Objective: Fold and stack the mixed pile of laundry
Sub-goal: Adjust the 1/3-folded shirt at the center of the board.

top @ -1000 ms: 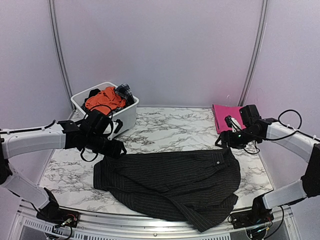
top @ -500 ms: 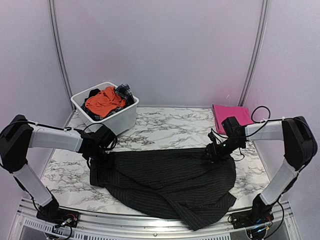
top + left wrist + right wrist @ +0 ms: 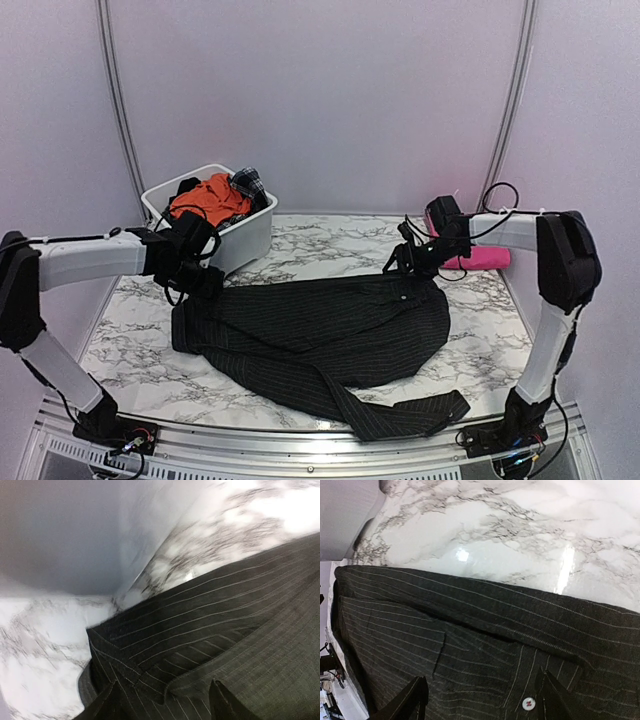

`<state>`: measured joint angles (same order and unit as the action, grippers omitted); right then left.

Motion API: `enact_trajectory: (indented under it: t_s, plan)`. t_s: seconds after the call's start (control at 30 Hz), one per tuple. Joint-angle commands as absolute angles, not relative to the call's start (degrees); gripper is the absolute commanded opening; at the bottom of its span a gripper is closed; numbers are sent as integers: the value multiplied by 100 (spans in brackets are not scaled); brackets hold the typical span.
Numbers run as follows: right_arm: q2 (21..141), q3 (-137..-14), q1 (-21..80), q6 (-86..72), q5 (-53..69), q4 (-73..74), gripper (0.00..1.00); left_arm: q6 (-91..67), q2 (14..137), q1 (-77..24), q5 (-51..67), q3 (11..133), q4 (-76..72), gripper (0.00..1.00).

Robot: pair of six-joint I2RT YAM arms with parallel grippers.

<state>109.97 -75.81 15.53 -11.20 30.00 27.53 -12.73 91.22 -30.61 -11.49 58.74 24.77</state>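
Fingertips cut off at the lower edge of both wrist views

I saw the left gripper (image 3: 164,705) and the right gripper (image 3: 482,697) wide apart above the black pinstriped shirt (image 3: 320,335) (spread on the table (image 3: 330,245)). The pink cloth (image 3: 485,258) was half hidden.

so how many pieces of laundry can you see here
5: a black pinstriped shirt spread on the marble table, an orange garment, a black piece and a small dark plaid piece in the white plastic tub, a folded magenta-pink cloth far right. The tub may hide more.
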Motion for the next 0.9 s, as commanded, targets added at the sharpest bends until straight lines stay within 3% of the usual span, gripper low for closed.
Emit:
enact_trajectory:
  t_s: [0.0, 0.1, 0.33, 0.57, 0.87]
  plan:
    - [9957, -7173, 1547, -953, 3248, 3226, 69, -553, 8221, -3784, -695, 5912, 2379, 70]
    - [9331, -6552, 1539, -1002, 3233, 3301, 69, -469, 8235, -4548, -339, 5860, 2222, 74]
    - [8485, -5373, 1475, -1296, 3362, 3495, 69, -508, 9313, -5806, 176, 6352, 1978, 72]
    - [7734, -4366, 198, -1673, 3649, 3347, 69, -219, 10828, -6707, 27, 8191, 2081, 73]
    - [7665, -3902, -151, -2053, 3302, 3118, 74, -401, 12499, -7366, 26, 10111, 2360, 74]
